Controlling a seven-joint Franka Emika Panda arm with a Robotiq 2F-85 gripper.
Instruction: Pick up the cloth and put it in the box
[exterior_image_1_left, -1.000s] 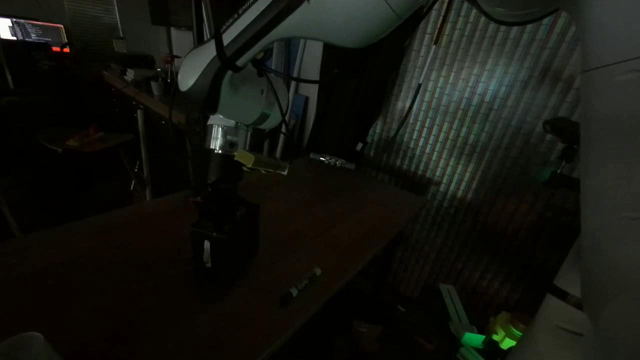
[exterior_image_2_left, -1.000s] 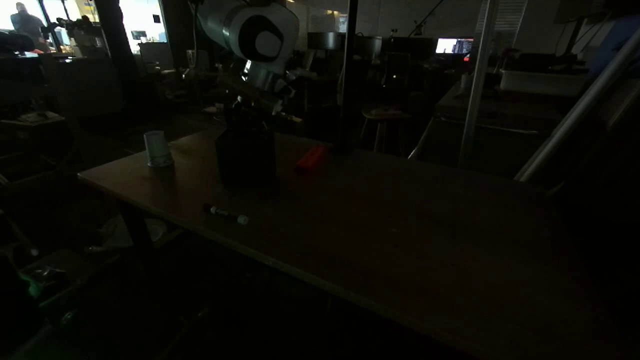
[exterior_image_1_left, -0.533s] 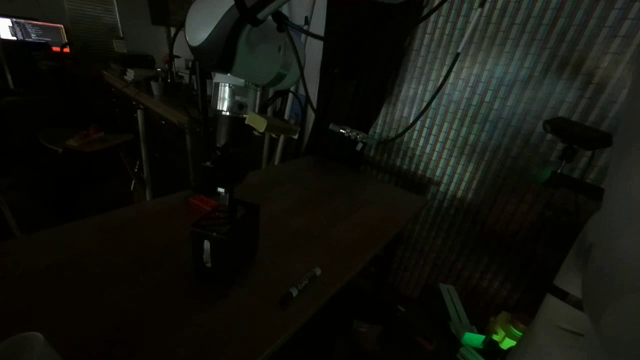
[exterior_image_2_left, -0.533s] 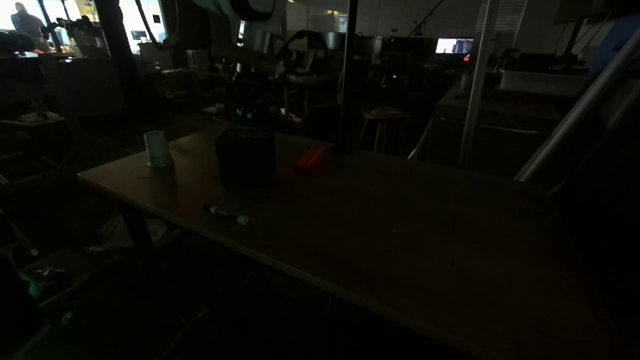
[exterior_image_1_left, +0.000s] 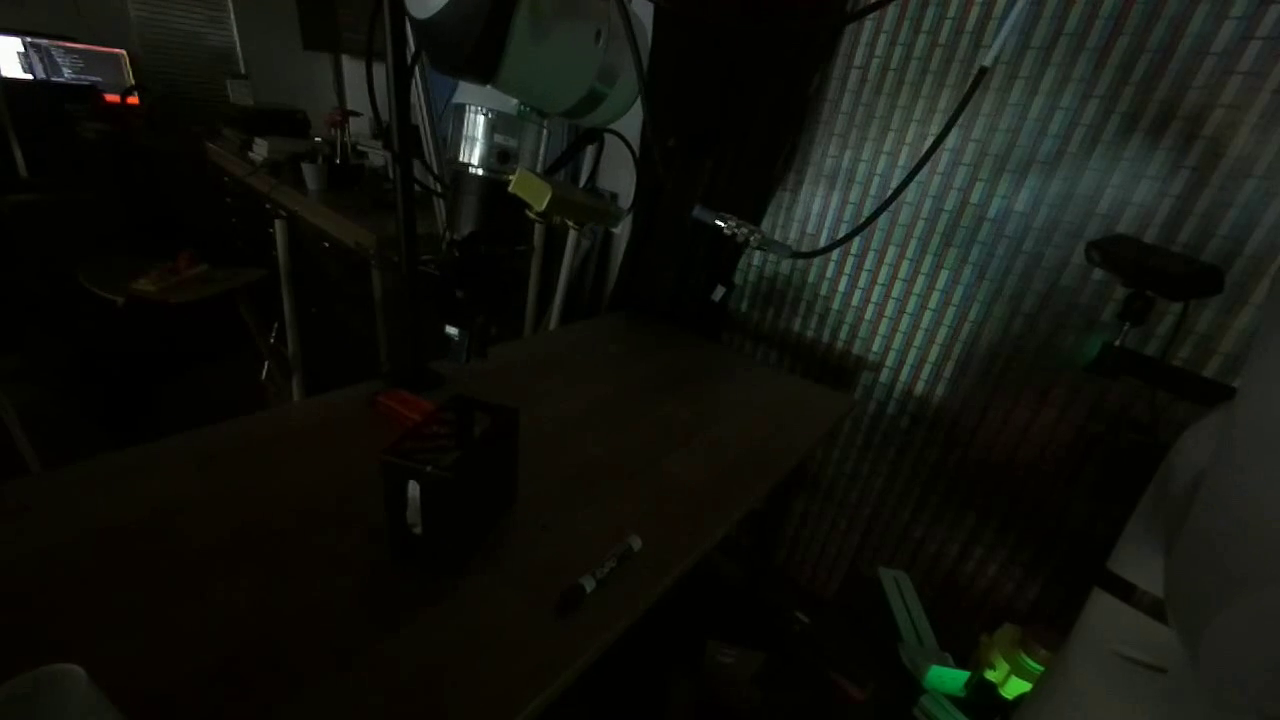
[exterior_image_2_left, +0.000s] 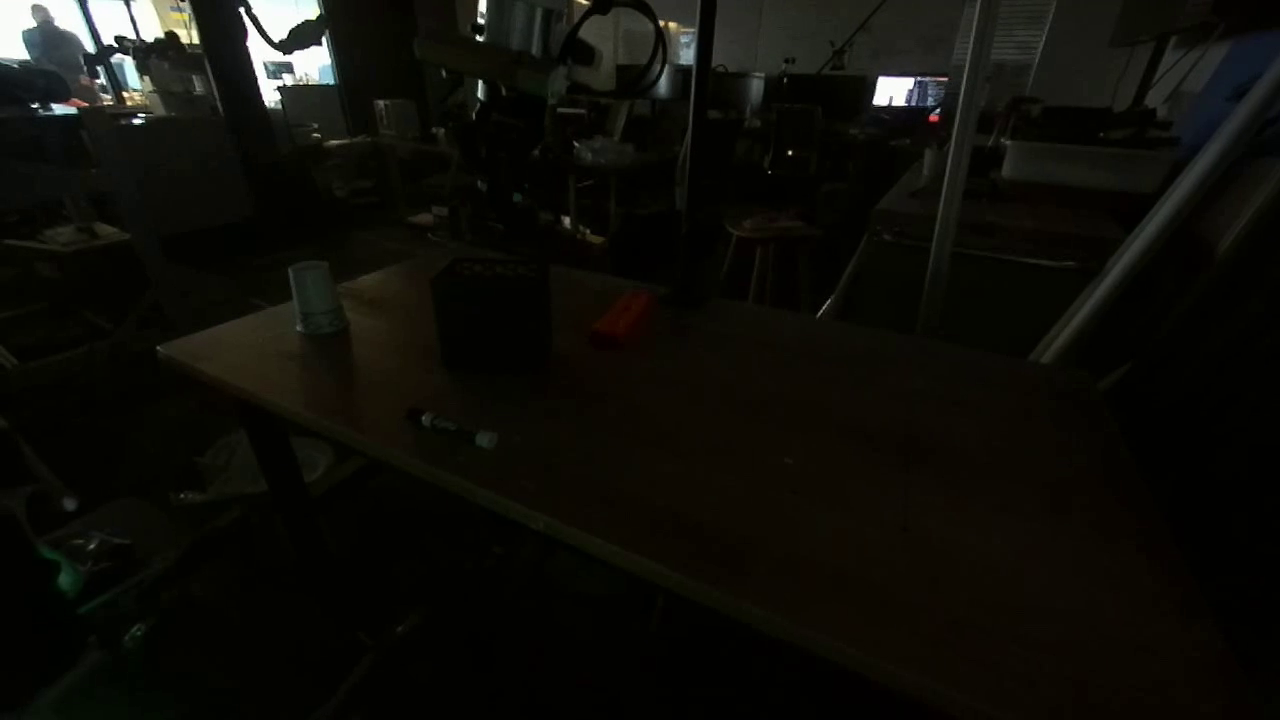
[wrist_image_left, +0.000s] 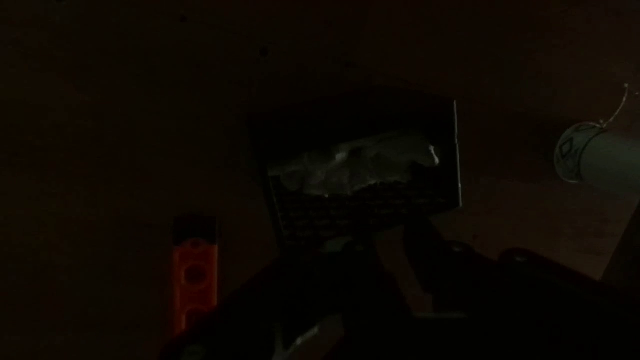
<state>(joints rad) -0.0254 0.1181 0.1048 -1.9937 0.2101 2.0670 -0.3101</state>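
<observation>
The cloth (wrist_image_left: 350, 165), a pale grey crumpled rag, lies inside the dark box (wrist_image_left: 325, 215) in the wrist view. Both exterior views show the box upright on the table, the box (exterior_image_1_left: 450, 500) with a pale mark on its side; there the cloth is hidden by the walls. My gripper (wrist_image_left: 376, 231) hangs above the box, apart from it, its fingers parted with bare tabletop showing through the gap. It holds nothing. In an exterior view the gripper (exterior_image_1_left: 457, 343) is a dark shape that barely shows against the background.
Right beside the box lies a red-orange block (exterior_image_2_left: 622, 318). A pale upturned cup (exterior_image_2_left: 317, 297) stands near a table corner, and a marker (exterior_image_1_left: 605, 568) rests near the table's edge. The scene is very dark.
My arm has risen: the gripper was down at the top of the box and now hangs well above it. The box, red block, marker and cup have stayed put.
</observation>
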